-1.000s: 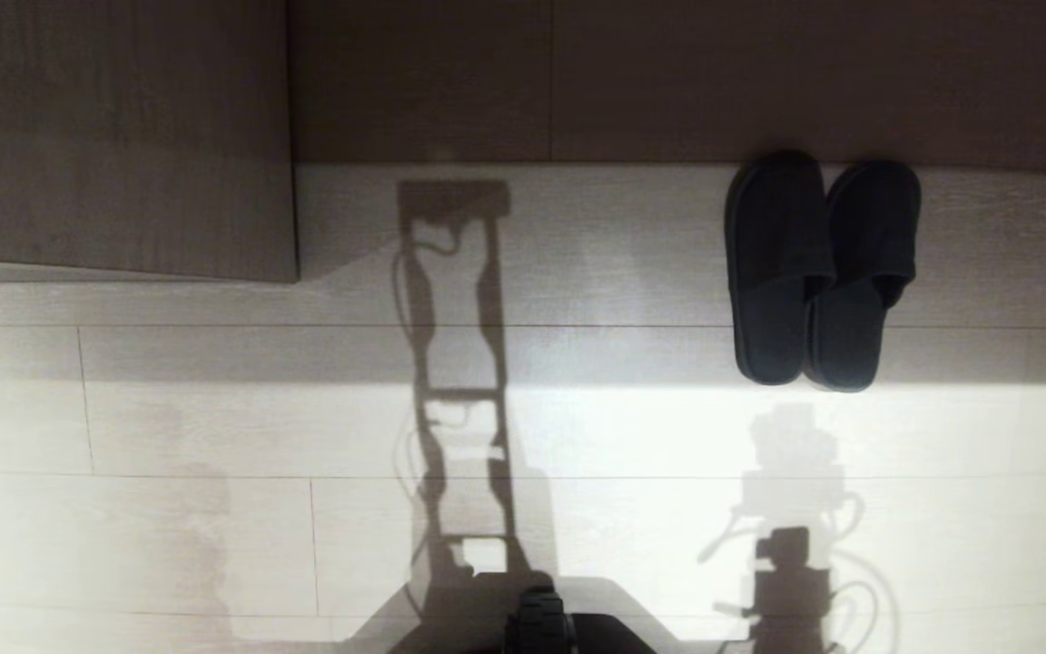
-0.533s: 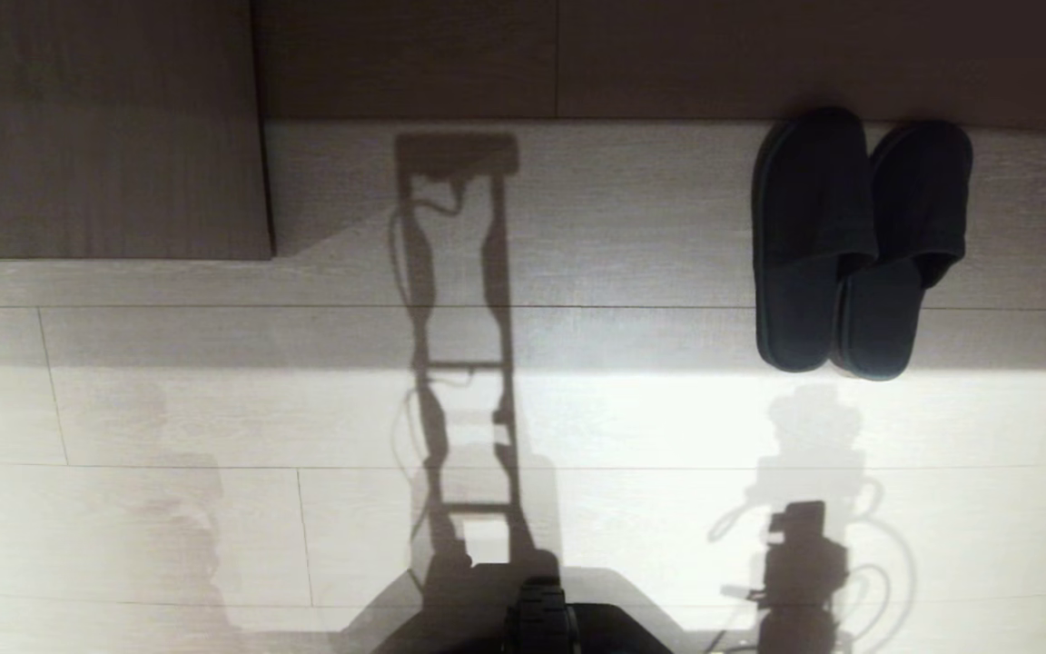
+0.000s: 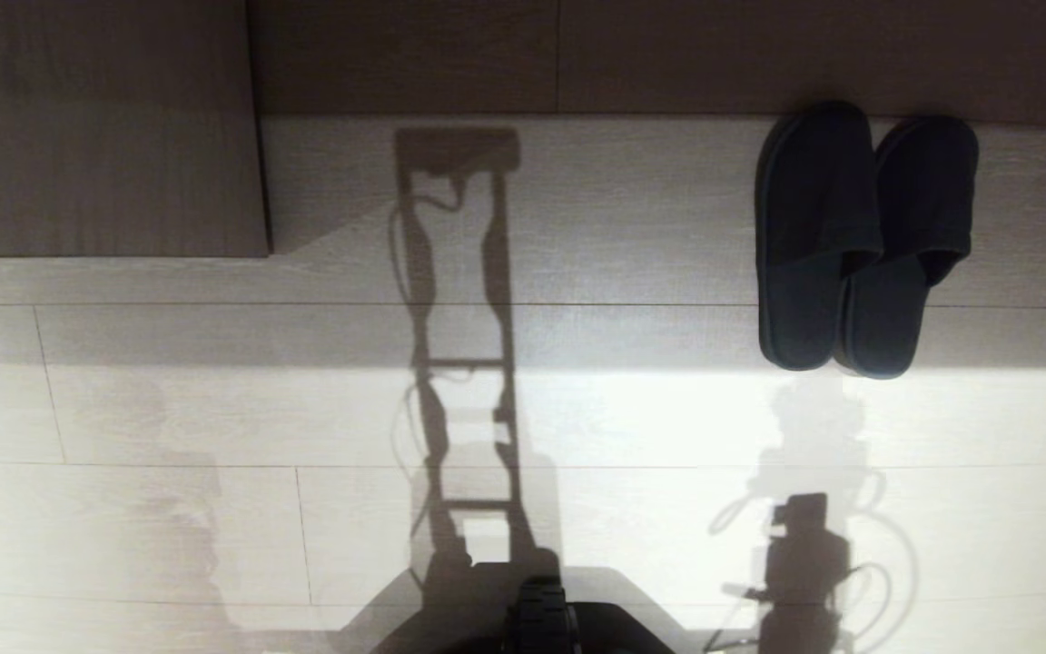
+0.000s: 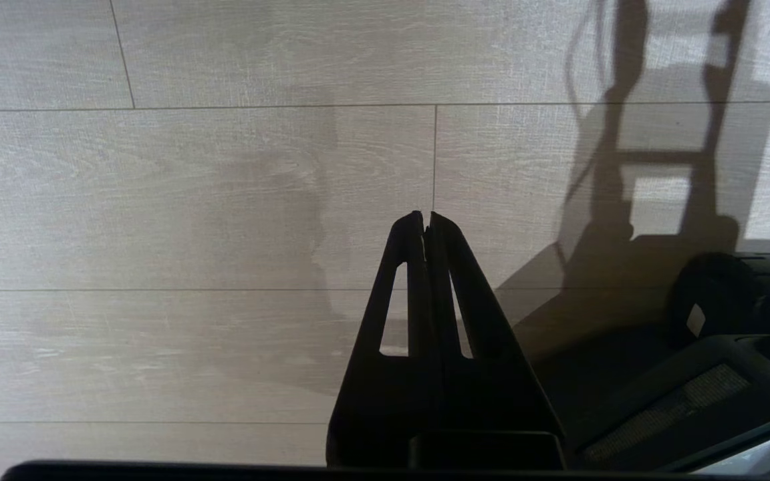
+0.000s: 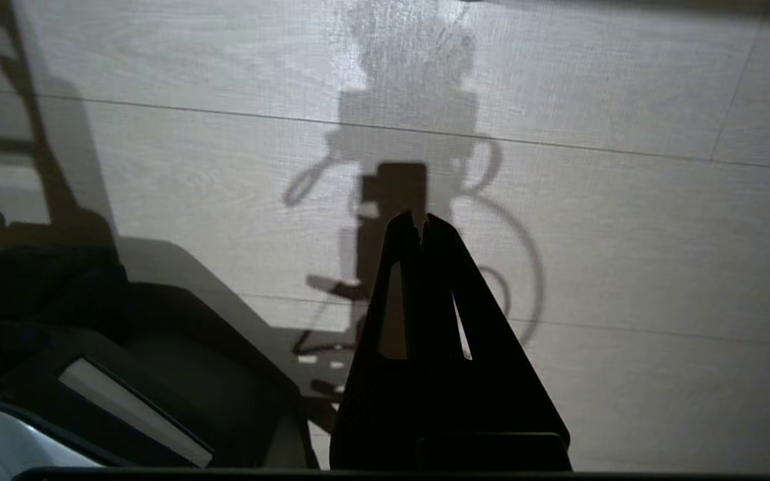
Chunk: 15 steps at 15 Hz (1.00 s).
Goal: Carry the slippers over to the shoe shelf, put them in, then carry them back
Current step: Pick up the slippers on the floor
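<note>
The slippers (image 3: 863,241) lie side by side on the pale plank floor (image 3: 623,427) at the right of the head view, toes against the dark wood-grain panel (image 3: 668,54) — neither gripper is near them. The left gripper (image 4: 424,217) and the right gripper (image 5: 418,219) both hang over bare floor beside the robot's base (image 3: 546,627) — jaws clenched together, grasping nothing.

Slippers (image 3: 863,241) side by side, far right
</note>
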{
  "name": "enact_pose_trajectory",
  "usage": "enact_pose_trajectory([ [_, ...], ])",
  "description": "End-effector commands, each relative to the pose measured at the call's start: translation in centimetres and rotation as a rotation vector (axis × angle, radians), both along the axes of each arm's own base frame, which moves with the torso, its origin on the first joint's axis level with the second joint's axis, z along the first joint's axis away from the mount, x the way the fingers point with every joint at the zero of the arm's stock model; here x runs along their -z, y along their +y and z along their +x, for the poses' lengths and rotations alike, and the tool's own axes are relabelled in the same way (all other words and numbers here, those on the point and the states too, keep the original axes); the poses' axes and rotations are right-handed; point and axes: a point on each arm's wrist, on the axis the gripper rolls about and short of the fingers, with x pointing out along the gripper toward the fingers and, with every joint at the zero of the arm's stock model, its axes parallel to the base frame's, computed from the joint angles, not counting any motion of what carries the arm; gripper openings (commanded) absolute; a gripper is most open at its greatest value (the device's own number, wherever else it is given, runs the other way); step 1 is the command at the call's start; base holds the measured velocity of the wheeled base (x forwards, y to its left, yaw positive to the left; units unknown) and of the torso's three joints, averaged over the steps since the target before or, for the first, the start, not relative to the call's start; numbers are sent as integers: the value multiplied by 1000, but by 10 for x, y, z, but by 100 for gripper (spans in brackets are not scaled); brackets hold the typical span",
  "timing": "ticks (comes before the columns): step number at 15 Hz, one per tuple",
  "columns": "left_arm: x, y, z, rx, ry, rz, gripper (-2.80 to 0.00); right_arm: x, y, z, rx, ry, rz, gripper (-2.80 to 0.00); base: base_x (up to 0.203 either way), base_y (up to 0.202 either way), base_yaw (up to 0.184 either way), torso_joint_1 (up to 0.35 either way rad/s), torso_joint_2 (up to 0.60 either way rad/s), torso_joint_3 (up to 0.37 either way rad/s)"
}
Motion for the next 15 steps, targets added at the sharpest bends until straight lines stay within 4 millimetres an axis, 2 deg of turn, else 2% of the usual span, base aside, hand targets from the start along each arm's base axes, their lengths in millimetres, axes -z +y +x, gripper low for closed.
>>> enact_pose_trajectory([
  [1, 0, 0, 0, 0, -2, 0, -280, -18, 0, -3, -18, -8, 0, -280, 0, 0, 0, 0, 0, 0],
  [5, 0, 0, 0, -1, -2, 0, -280, -75, 1, 14, -48, 89, 3, -280, 0, 0, 0, 0, 0, 0],
  [6, 0, 0, 0, -1, 0, 1, -280, -89, 1, 26, -50, 110, 3, -280, 0, 0, 0, 0, 0, 0],
  [9, 0, 0, 0, -1, 0, 0, -280, -116, 3, 99, -56, 253, 5, -280, 0, 0, 0, 0, 0, 0],
  [12, 0, 0, 0, -1, -2, 0, -280, -116, 5, 175, -67, 296, 8, -280, 0, 0, 0, 0, 0, 0],
  [15, 0, 0, 0, -1, 0, 1, -280, -112, 7, 222, -77, 230, 3, -280, 0, 0, 0, 0, 0, 0],
])
